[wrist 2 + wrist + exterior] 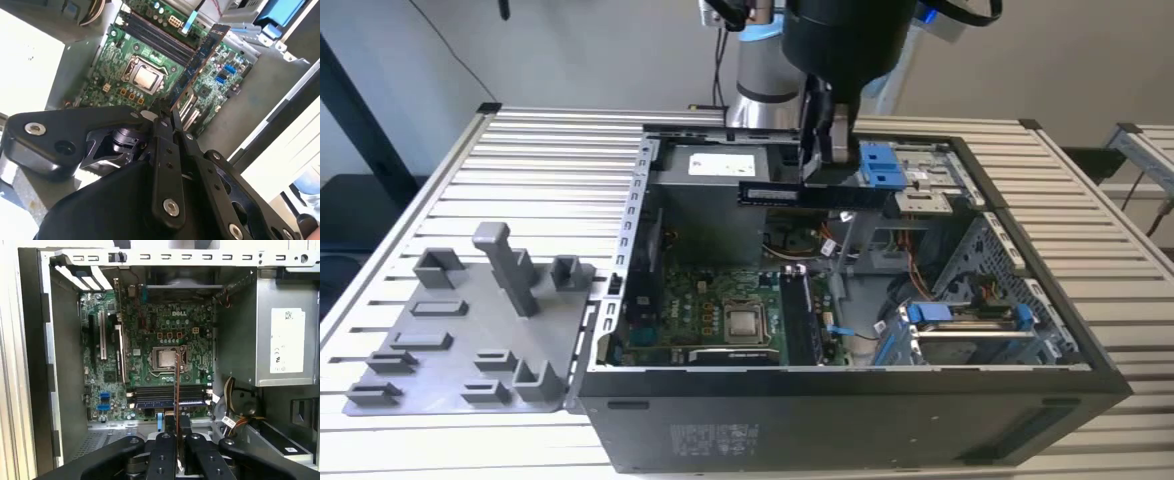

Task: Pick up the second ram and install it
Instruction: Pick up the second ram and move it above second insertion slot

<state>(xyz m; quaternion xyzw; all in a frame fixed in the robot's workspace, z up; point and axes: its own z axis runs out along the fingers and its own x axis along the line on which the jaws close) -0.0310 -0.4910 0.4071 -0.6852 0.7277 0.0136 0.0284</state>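
Note:
The second ram (pixel 817 194) is a long dark stick with a white label. It hangs level above the open computer case, over its rear half. My gripper (pixel 821 178) is shut on it from above, near the middle of the stick. In the second wrist view the ram (pixel 198 61) juts out from the gripper (pixel 163 114) toward the green motherboard (pixel 115 70). In the first wrist view the ram (pixel 176 382) shows edge-on, held by the gripper (pixel 176 439), well above the memory slots (pixel 167 395) beside the processor socket (pixel 165 358).
The case (pixel 854 400) lies open on a slatted metal table (pixel 534 170). Inside are the power supply (pixel 720 165), blue drive latches (pixel 881 166), a drive cage (pixel 967 325) and loose cables (pixel 235 400). A grey fixture plate (pixel 467 330) lies at the exterior view's left.

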